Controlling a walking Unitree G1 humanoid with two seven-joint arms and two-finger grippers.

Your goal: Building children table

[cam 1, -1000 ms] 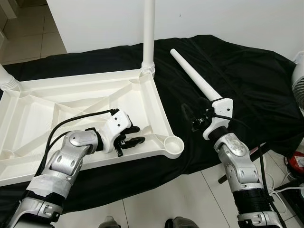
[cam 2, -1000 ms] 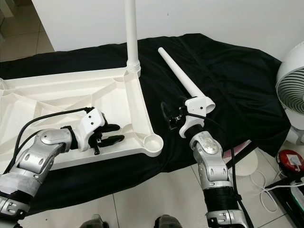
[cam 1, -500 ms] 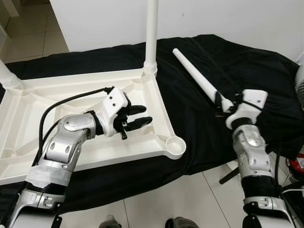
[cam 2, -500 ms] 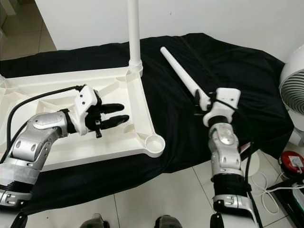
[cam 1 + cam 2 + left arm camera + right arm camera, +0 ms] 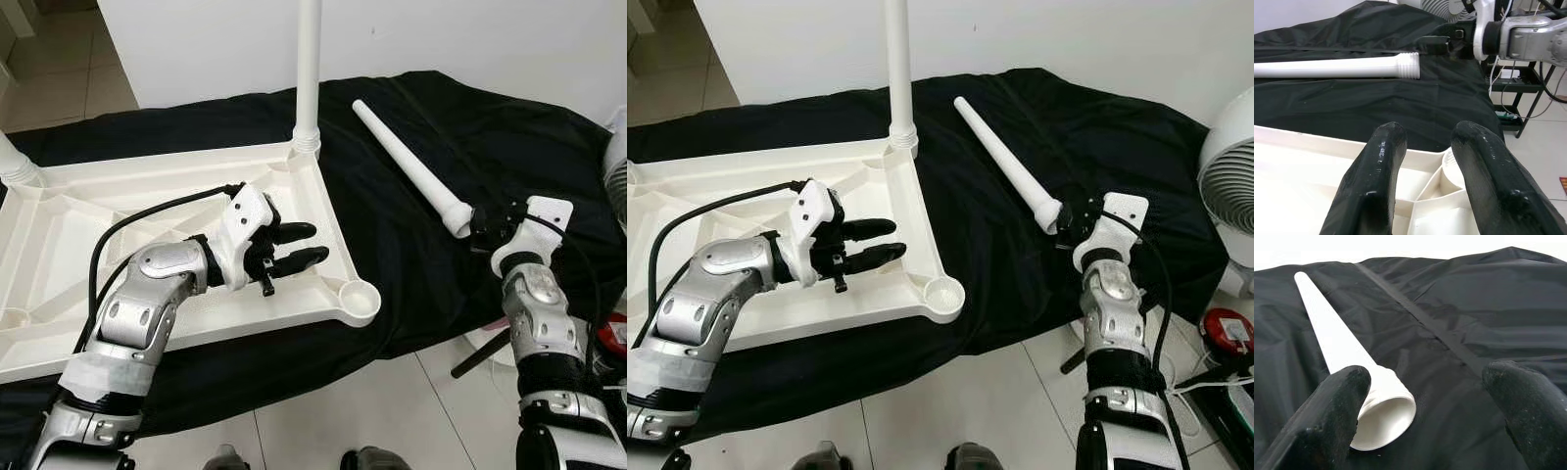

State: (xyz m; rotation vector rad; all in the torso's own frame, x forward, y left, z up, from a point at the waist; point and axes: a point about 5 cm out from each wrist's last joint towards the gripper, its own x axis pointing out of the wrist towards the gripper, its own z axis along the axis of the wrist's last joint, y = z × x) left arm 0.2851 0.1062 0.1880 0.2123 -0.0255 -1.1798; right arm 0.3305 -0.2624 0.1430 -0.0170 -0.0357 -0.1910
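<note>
Right gripper [image 5: 1425, 423] now off leg [image 5: 409, 166], backed away to its wide open end; a second ago I was clamped on that end. Fingers [image 5: 1327, 421] spread wide, one touching socket rim, other well apart. Leg lies loose on black cloth [image 5: 490, 137], beside tabletop [image 5: 323, 220]. Left gripper [image 5: 294, 247] risen from rim, hovers over inverted tabletop, fingers slightly apart, holding nothing. One leg already upright [image 5: 308, 69] in far corner; near corner socket [image 5: 361, 296] unfilled. Judgement: regrasp needed before fitting leg there.
</note>
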